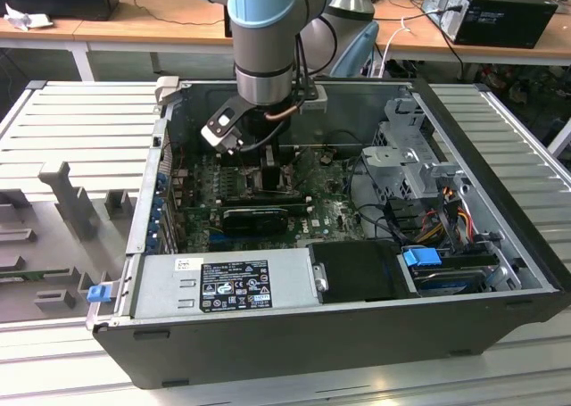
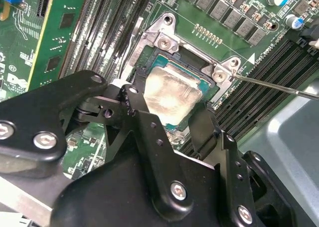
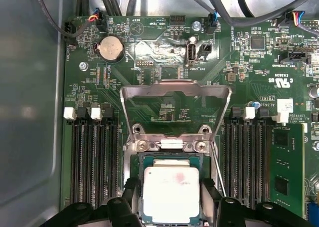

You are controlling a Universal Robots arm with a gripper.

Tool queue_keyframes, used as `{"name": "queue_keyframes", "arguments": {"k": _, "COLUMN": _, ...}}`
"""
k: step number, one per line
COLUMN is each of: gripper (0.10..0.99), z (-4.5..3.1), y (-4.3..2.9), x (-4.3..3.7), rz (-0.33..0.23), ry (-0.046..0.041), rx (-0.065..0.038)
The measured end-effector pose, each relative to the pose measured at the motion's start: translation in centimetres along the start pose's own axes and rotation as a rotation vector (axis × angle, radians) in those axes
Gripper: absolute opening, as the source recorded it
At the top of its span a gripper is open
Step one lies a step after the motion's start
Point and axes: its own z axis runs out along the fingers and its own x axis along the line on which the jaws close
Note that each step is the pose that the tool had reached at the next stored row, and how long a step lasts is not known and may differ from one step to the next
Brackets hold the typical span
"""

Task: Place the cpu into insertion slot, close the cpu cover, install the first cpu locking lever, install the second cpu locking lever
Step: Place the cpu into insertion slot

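One cpu (image 3: 171, 193), square with no long axis, lies flat with its metal face up in insertion slot (image 3: 172, 157), at 12 o'clock of black card (image 1: 259, 217); gripper (image 2: 167, 107) is open over the cpu; cpu cover (image 3: 175, 92) is raised open.

The surface (image 1: 89, 111) is grey, with long ridges running across it. A big black computer box (image 1: 375, 321) lies on it with its side open. Grey blocks (image 1: 70, 196) stand on the surface at the exterior view's left.
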Motion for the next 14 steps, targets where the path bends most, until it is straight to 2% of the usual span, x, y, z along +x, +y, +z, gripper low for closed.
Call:
{"name": "queue_keyframes", "arguments": {"k": 6, "gripper": 0.612, "z": 0.02, "y": 0.00, "x": -0.03, "rz": 0.000, "ry": 0.0006, "rx": 0.000}}
{"name": "queue_keyframes", "arguments": {"k": 10, "gripper": 0.612, "z": -0.56, "y": 0.04, "x": -0.12, "rz": 0.000, "ry": 0.0005, "rx": 0.002}}
{"name": "queue_keyframes", "arguments": {"k": 14, "gripper": 0.596, "z": -1.19, "y": 0.14, "x": -0.11, "rz": 0.000, "ry": 0.0002, "rx": 0.009}}
